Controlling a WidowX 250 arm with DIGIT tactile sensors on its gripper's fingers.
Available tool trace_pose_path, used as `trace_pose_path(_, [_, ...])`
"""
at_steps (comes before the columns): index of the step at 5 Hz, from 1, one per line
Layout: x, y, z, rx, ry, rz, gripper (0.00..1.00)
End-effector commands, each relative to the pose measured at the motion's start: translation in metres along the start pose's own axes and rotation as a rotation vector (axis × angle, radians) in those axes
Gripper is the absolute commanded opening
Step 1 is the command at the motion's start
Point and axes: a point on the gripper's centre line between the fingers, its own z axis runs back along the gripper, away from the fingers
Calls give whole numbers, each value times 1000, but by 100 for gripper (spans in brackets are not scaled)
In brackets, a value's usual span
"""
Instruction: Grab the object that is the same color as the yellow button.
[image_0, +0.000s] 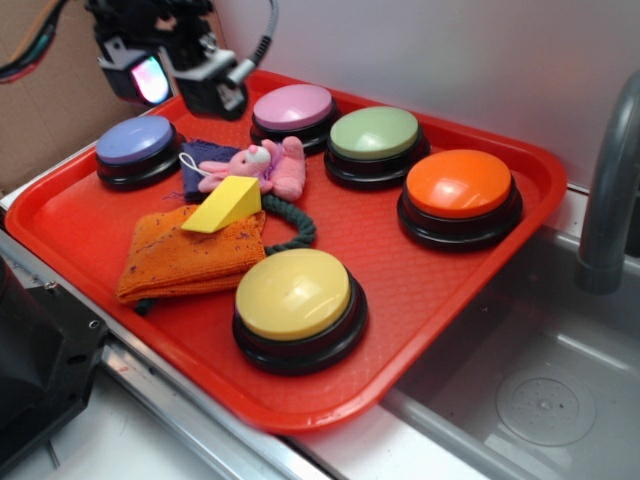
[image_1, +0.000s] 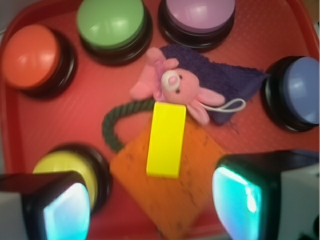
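The small bright yellow wedge block (image_0: 225, 206) lies on the folded orange cloth (image_0: 190, 255) on the red tray (image_0: 440, 290). In the wrist view the wedge (image_1: 166, 139) lies ahead of the jaws, between them and the pink bunny. The pale-yellow dome button (image_0: 295, 300) stands at the tray's front; in the wrist view it (image_1: 65, 167) sits lower left, partly behind the left finger. My gripper (image_0: 175, 75) hovers high over the orange cloth. In the wrist view the gripper (image_1: 152, 205) is open and empty, its glowing pads wide apart.
A pink plush bunny (image_0: 262, 168) lies on a dark blue cloth (image_0: 200, 160), with a green rope loop (image_0: 295, 230) beside it. Blue (image_0: 137, 145), pink (image_0: 293, 110), green (image_0: 375, 140) and orange (image_0: 460, 195) dome buttons ring the tray. A metal sink (image_0: 540, 390) and faucet (image_0: 610, 180) are right.
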Motion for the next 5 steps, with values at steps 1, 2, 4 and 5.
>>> trace_pose_path(1, [18,7,-45,58,30,99,100])
trace_pose_path(2, [17,16,-65,77,84,136,100])
trace_pose_path(4, [12,22,-83,74,125,161,100])
trace_pose_path(5, [11,16,-82,86,106,152,88])
